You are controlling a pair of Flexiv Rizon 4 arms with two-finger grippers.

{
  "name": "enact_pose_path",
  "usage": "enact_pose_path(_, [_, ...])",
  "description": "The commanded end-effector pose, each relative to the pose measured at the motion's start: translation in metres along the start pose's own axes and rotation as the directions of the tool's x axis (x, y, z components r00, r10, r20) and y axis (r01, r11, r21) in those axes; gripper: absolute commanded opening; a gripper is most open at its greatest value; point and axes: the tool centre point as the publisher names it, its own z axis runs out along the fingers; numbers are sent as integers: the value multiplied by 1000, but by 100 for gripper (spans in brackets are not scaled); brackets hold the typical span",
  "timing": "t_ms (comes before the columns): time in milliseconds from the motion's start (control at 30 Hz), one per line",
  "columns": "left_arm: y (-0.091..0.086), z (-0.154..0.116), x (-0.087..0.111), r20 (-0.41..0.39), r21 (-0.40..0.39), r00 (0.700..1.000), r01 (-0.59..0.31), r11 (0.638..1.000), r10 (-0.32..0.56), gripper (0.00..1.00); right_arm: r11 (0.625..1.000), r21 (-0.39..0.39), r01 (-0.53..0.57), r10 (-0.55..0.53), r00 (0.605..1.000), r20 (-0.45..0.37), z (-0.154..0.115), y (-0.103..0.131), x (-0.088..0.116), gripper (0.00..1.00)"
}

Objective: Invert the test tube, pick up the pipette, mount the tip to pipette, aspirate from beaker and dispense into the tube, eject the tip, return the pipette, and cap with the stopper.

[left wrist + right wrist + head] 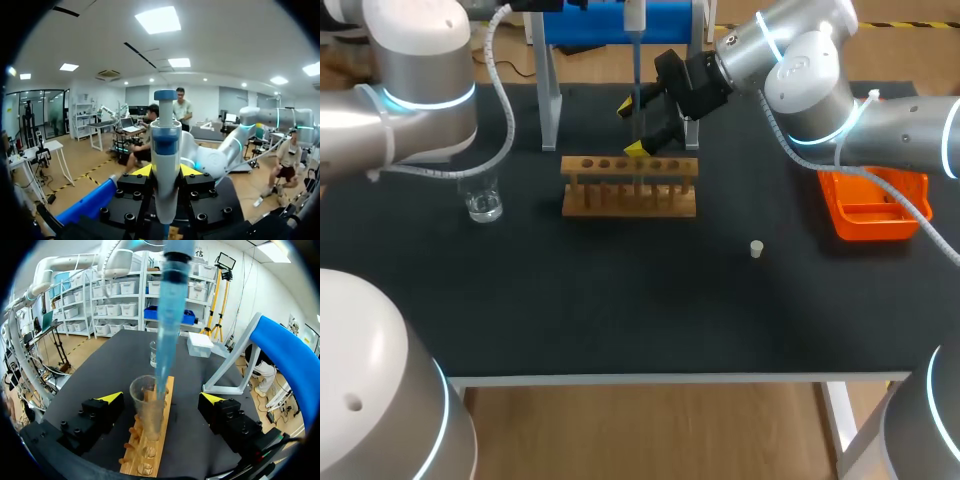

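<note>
One clear tube (145, 410) in one wooden rack (630, 203); left end effector (166, 171) grasps one blue-white pipette (166, 135); right end effector (162, 397) released.

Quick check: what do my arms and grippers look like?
The left arm and right arm are rounded silver-grey shells with glowing light-blue joint rings and white corrugated cables. The left gripper and right gripper are black, bolt-studded blocks tipped in yellow.
</note>
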Motion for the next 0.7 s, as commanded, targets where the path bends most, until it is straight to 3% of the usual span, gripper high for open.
enact_pose_path(33, [4,3,-4,-7,6,1000,-2,1000,2,0,1000,2,0,0,1000,-1,-1,0,0,100])
enact_pose_path(700, [20,3,-4,-8,10,1000,25,1000,-25,0,1000,2,0,0,1000,-1,-1,0,0,100])
